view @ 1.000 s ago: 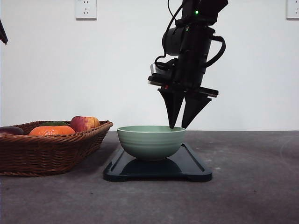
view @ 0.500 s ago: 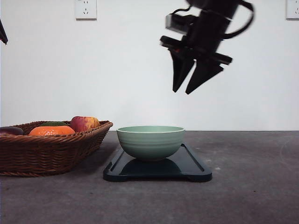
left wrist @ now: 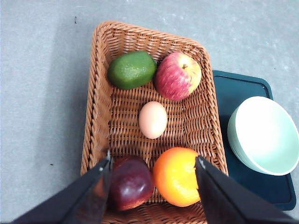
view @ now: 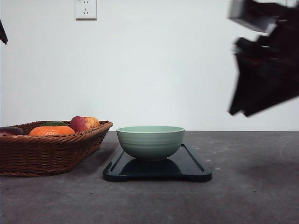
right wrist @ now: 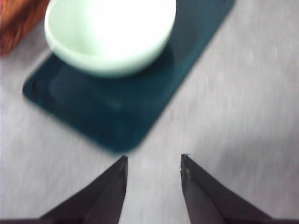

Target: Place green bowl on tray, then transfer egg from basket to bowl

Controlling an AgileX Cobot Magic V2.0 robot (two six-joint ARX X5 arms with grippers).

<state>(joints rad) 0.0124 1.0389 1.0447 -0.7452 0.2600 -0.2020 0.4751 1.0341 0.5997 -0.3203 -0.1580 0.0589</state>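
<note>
From the front we see the pale sage-green ribbed bowl (view: 150,142) seated on the glossy black-blue rectangular tray (view: 191,169), the brown woven wicker basket (view: 46,151) just to its left, and the right gripper (view: 254,105) blurred, high and well off to the right. In the left wrist view the left gripper (left wrist: 153,177) hangs spread over the basket, the small beige egg (left wrist: 153,120) lying straight ahead between the prongs, so we judge this the nearer arm. In the right wrist view we see that arm's fingers (right wrist: 112,186) parted and empty over bare table.

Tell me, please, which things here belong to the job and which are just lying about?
Job:
bowl, on the tray
tray
basket
egg, in the basket

Lying about, all in the basket:
avocado
red apple
orange
dark apple
</note>
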